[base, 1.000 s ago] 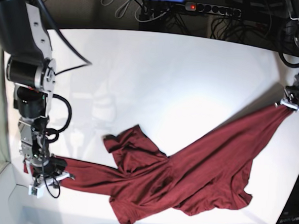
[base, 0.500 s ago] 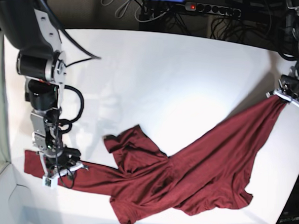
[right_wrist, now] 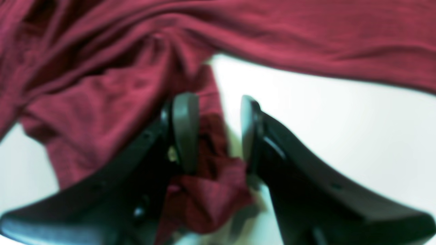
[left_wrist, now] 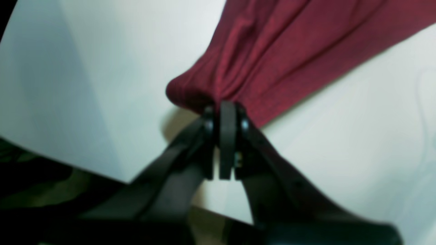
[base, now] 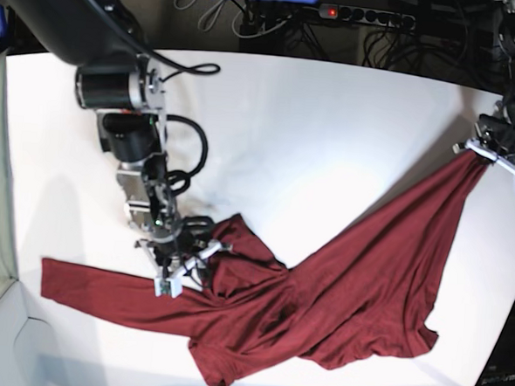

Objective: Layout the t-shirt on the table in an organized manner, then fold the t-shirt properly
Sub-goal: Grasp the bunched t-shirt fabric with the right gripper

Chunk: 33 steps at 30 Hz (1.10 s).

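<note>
2 grippers, layout step: left gripper [left_wrist: 226,112] pinches the plain maroon knit t-shirt [base: 357,278] by an edge.
Right gripper [right_wrist: 214,132], jaws parted, straddles a bunched fold; next it should close there and spread the cloth.

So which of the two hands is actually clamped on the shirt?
The left hand, shut on the t-shirt's far end; the right hand stands open over it.

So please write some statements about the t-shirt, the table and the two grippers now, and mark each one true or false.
1. The left gripper is shut on a bunched corner of the t-shirt. True.
2. The right gripper is shut on the fabric. False: its jaws stand apart, with cloth between them.
3. The t-shirt lies flat and neatly folded. False: it is stretched and rumpled.
4. The table is white. True.
</note>
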Available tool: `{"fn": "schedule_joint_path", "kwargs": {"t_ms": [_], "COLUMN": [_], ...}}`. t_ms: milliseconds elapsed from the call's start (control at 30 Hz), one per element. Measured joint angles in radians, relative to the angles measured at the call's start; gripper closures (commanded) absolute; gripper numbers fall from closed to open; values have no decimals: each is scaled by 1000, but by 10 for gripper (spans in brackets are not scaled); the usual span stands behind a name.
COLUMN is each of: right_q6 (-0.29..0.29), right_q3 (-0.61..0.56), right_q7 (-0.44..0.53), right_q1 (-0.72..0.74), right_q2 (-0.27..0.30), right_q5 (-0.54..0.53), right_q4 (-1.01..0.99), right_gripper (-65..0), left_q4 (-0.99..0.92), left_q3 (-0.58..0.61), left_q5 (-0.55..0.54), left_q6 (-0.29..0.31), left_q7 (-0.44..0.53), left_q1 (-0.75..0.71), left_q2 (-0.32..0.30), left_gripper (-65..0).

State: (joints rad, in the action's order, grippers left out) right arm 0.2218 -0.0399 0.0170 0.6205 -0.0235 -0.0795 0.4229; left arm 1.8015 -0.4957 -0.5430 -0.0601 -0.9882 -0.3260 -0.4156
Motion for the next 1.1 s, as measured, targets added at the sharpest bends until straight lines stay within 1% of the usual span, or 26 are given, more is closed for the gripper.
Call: {"fn": "schedule_joint_path", "kwargs": {"t_ms": [67, 133, 167, 200, 267, 300, 367, 400, 433, 467, 500, 567, 633, 767, 833, 867, 967, 1100], "right_q6": [0, 2, 5, 7, 8, 9, 32, 61, 78, 108, 117, 132, 129, 126, 126, 126, 122, 121], "right_q3": [0, 0, 0, 0, 0, -1, -12, -39, -82, -123, -156, -208, -220, -212, -190, -180, -165, -163], "right_q7": [48, 55, 32, -14, -93, -114, -164, -187, -248, -272, -293, -290, -294, -291, -284, -296, -301, -285], "right_q1": [-27, -48, -60, -84, -170, -229, -348, -394, -444, -477, -510, -559, -583, -585, -574, -552, -449, -277], "right_q2": [-16, -29, -32, -34, -38, -39, -45, -40, -32, -24, -18, -4, -2, 9, 19, 26, 29, 27], "right_q5": [-6, -7, -7, -6, -3, -2, -2, -1, 13, 16, 20, 10, 13, 13, 12, 13, 16, 9], "right_q4": [7, 18, 44, 93, 248, 342, 528, 602, 685, 739, 798, 896, 967, 1063, 1075, 1059, 958, 738], "right_gripper": [-215, -215, -215, -215, -215, -215, -215, -215, -215, -215, -215, -215, -215, -215, -215, -216, -217, -217], "left_q4": [0, 0, 0, -2, -12, -14, -14, -14, -14, -14, -14, -14, -14, -14, -14, -14, -13, -8], "left_q3": [0, -5, -22, -45, -101, -128, -171, -183, -196, -203, -207, -210, -210, -210, -210, -210, -212, -212], "left_q5": [0, -1, -10, -11, -6, 7, -1, 2, -4, 0, 0, -1, 0, 0, 0, 0, 1, -4], "left_q6": [0, 0, 0, 1, 0, -1, 0, 0, 0, 0, 0, 0, 0, 0, 0, 0, 0, 0], "left_q7": [2, 3, -1, -2, -3, -7, -3, -3, -3, -4, -5, -11, -10, -7, -7, -8, -6, -8], "left_q1": [3, 6, 6, 9, 23, 40, 73, 85, 93, 100, 106, 122, 139, 150, 149, 149, 147, 138], "left_q2": [0, 1, 3, 5, 2, 1, -2, -5, -3, -2, 0, 3, 3, 1, 3, 4, 4, 15], "left_gripper": [-1, -1, -1, -1, -1, -1, -1, -1, -1, -1, -1, -1, -1, -1, -1, -1, -1, -1]}}
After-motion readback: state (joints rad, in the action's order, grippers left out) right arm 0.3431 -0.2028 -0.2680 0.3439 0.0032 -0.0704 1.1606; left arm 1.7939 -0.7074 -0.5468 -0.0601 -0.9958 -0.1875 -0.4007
